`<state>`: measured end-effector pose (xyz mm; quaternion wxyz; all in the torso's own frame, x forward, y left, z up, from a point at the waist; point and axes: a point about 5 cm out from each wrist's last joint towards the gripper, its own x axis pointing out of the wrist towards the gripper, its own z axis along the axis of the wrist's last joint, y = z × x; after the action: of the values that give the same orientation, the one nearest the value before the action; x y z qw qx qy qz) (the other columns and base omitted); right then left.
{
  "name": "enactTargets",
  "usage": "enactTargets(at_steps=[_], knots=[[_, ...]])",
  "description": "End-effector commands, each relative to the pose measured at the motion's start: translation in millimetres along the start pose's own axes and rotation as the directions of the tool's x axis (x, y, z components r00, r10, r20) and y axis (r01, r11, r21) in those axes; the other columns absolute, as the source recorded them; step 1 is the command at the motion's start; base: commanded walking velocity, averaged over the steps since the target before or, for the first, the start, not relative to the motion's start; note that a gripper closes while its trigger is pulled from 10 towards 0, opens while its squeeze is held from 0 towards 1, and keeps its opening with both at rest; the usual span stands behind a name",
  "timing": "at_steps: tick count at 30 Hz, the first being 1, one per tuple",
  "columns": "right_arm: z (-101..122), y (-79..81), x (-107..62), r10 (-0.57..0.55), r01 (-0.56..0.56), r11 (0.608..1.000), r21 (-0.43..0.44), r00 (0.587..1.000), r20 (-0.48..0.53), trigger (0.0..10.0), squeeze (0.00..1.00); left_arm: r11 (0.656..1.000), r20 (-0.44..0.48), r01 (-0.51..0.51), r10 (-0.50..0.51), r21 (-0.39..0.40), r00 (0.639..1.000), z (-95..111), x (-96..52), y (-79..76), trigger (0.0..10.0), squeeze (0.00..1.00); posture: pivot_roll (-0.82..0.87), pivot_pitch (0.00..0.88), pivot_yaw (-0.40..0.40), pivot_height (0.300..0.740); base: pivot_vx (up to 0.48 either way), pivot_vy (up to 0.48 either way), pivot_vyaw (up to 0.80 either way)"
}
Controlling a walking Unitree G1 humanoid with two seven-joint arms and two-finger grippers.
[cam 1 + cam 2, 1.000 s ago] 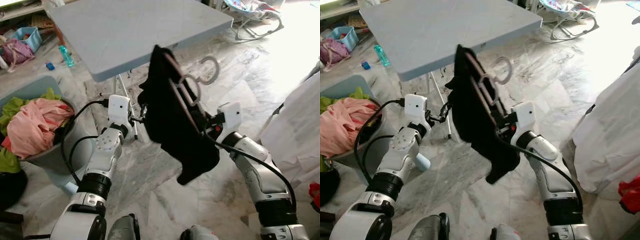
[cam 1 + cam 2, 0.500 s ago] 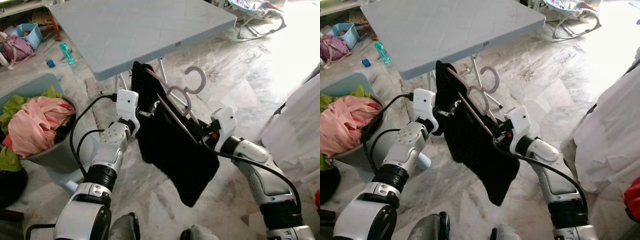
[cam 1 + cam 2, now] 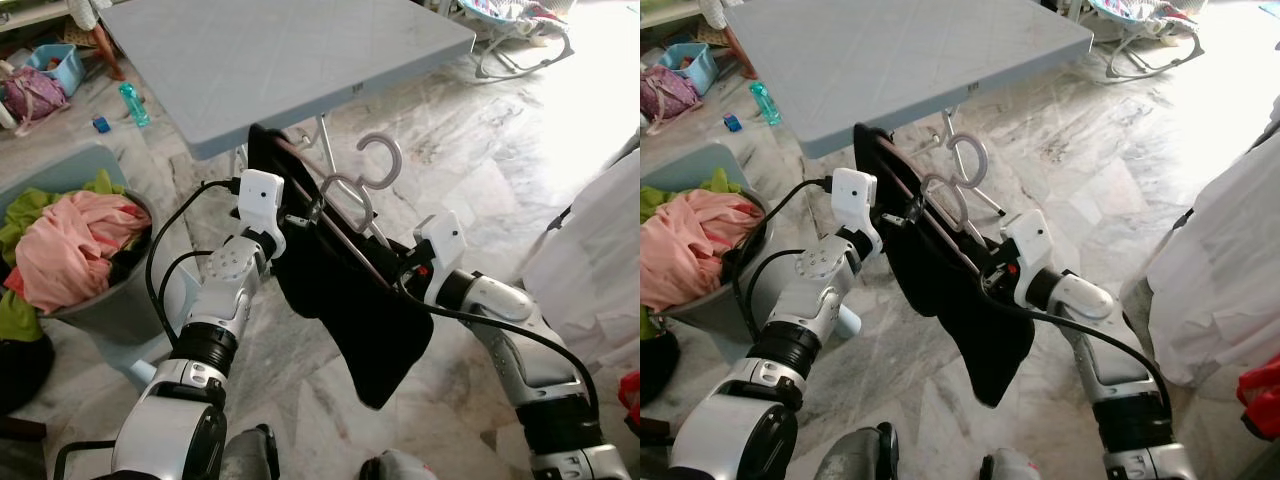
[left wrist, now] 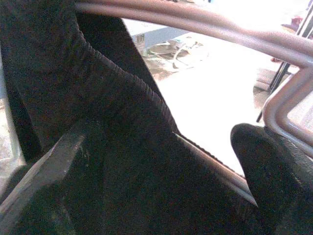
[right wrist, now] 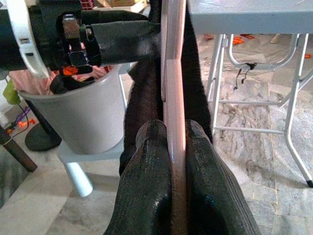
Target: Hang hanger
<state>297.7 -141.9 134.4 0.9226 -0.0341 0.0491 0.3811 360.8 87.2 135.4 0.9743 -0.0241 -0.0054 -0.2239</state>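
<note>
A pale pink hanger [image 3: 350, 245] carries a black garment [image 3: 350, 300] in front of me, below the grey table's near edge. Two curved hooks [image 3: 378, 160] rise from its top. My right gripper [image 5: 174, 129] is shut on the hanger's lower bar, with black cloth on both sides of its fingers [image 5: 149, 161]. My left gripper [image 3: 300, 212] is at the hanger's left side, by the garment's shoulder. In the left wrist view its fingers [image 4: 274, 161] stand wide apart, with the garment's shoulder and the hanger's bar [image 4: 195, 19] between them.
The grey folding table [image 3: 280, 60] stands right behind the hanger, on white legs [image 5: 293, 98]. A grey basket [image 3: 110, 310] with pink and green clothes is at my left. White cloth [image 3: 600, 250] hangs at my right. Marble floor lies below.
The hanger and garment have come down and swung left, closer to the table's edge. My left gripper has moved only a little, still at the garment's left side.
</note>
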Motion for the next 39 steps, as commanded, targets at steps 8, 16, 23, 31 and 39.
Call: enactTargets(at_steps=[8, 16, 23, 31, 39], knots=[[13.8, 1.4, 11.1, 0.007, -0.005, 0.999, -0.043, 0.999, 0.05, 10.0, 0.0, 0.998, -0.002, -0.044, 0.044, 0.047, 0.999, 1.5, 0.5, 4.0, 10.0, 1.0, -0.06, 0.127, 0.012, 0.74, 0.0, 0.0, 0.0], [11.8, 0.6, 8.0, 0.017, -0.014, 0.999, -0.047, 0.999, 0.047, 10.0, 0.0, 0.99, 0.036, -0.127, 0.125, 0.057, 0.992, 12.9, 1.0, 21.3, 10.0, 0.2, -0.06, 0.127, 0.012, 0.74, 0.0, 0.0, 0.0], [4.7, -1.7, 5.0, 0.005, -0.004, 0.999, -0.054, 1.0, 0.023, 10.0, 0.0, 0.988, 0.044, -0.147, 0.145, 0.051, 0.988, 15.3, 0.6, 25.6, 10.0, 0.0, -0.06, 0.127, 0.012, 0.74, 0.0, 0.0, 0.0], [3.6, -1.0, 4.8, 0.012, -0.011, 0.999, -0.054, 1.0, 0.023, 10.0, 0.0, 0.989, 0.05, -0.142, 0.139, 0.045, 0.989, 16.6, 0.6, 28.6, 10.0, 0.0, -0.06, 0.12, 0.013, 0.74, 0.0, 0.0, 0.0], [1.4, -1.0, 5.5, 0.021, -0.019, 0.999, -0.049, 1.0, 0.023, 10.0, 0.0, 0.994, 0.06, -0.109, 0.108, 0.018, 0.992, 19.3, 4.4, 19.8, 10.0, 0.0, -0.06, 0.111, 0.012, 0.74, 0.0, 0.0, 0.0]])
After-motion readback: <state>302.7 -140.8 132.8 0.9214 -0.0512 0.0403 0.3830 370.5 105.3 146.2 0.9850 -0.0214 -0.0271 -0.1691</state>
